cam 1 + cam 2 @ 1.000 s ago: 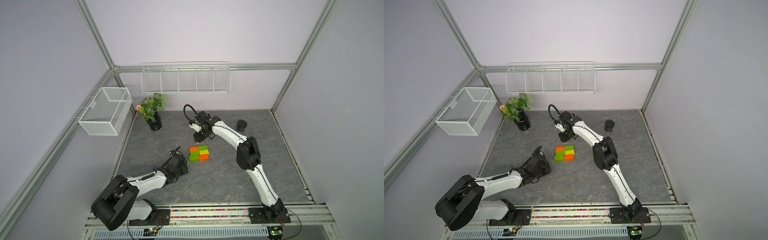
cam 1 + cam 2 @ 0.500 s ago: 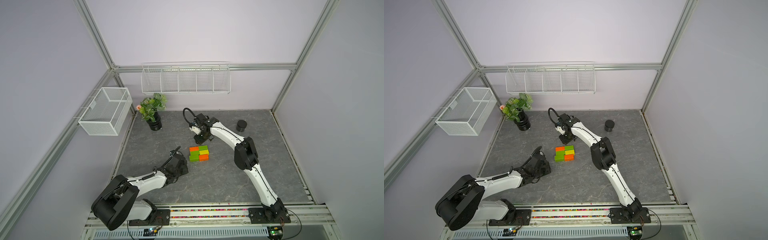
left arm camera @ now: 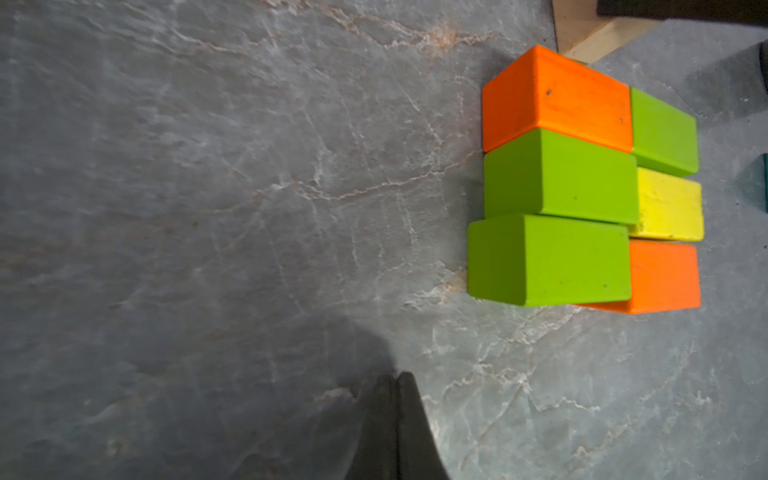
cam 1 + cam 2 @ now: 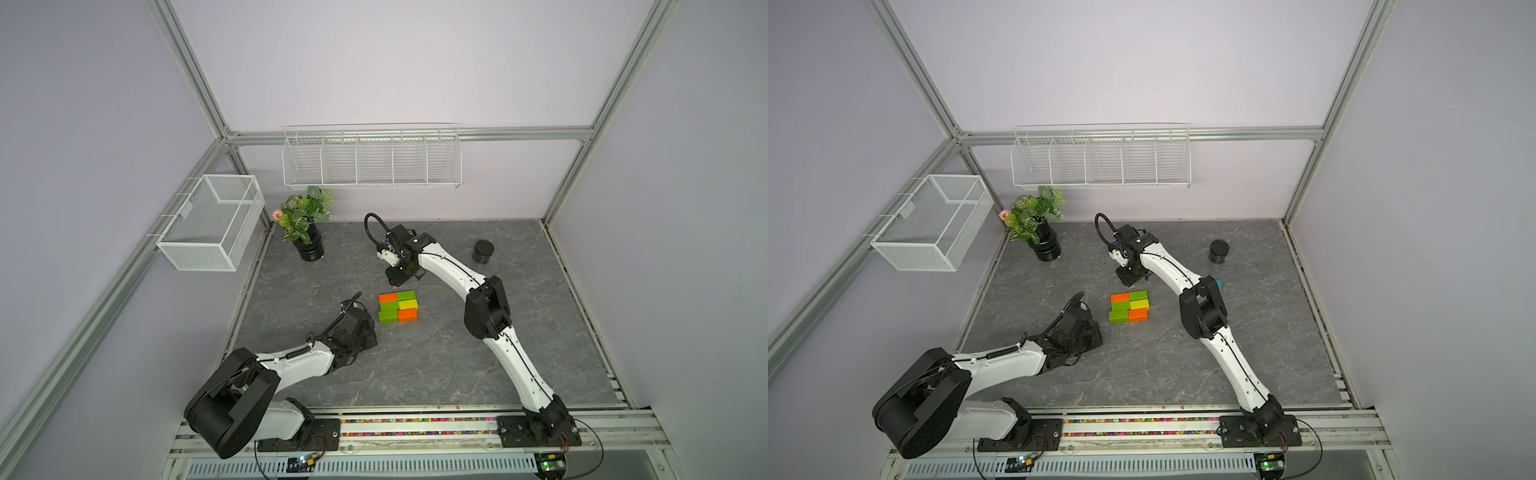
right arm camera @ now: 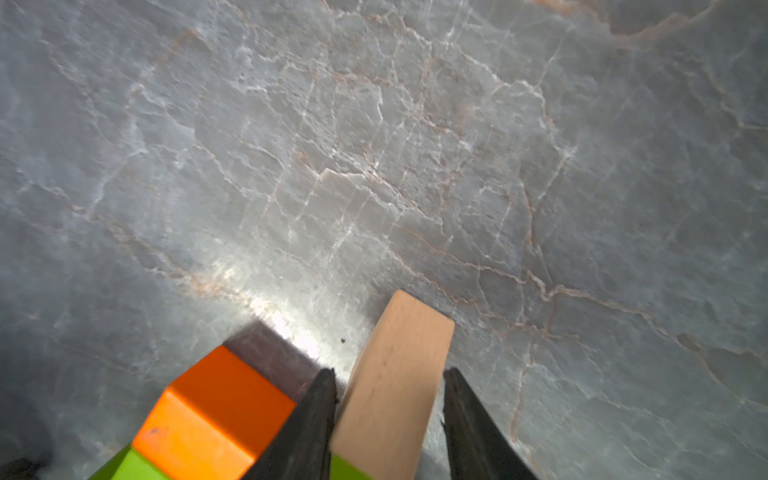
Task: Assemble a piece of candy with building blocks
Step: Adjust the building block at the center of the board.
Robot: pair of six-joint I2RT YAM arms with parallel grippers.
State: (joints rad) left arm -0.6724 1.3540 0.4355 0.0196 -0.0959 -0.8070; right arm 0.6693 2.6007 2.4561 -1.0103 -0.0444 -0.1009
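Here, in both top views, the six-brick rectangle (image 4: pixel 397 306) of green, orange and yellow bricks lies complete near the middle of the grey tabletop (image 4: pixel 415 374). The right gripper (image 4: pixel 397 279) hangs just at its 12 o'clock edge, and a sliver of the tan triangle (image 4: pixel 1131 284) shows beneath it. The teal triangle (image 4: pixel 1218 284) lies apart at about 2 o'clock, half hidden behind the right arm (image 4: pixel 1167 266). The left gripper (image 4: pixel 369 338) rests low at 8 o'clock, near the bricks but not touching them.

In the left wrist view, that gripper's fingers are pressed together on nothing. One green end brick (image 3: pixel 548 259) juts slightly out of line.

In the right wrist view, the jaws stand partway open, not yet gripping, on either side of the tan triangle, just beside the orange corner brick (image 5: pixel 216 407).

The candy's body looks finished. The tan end appears about to be gripped, and the teal end has yet to be fetched.
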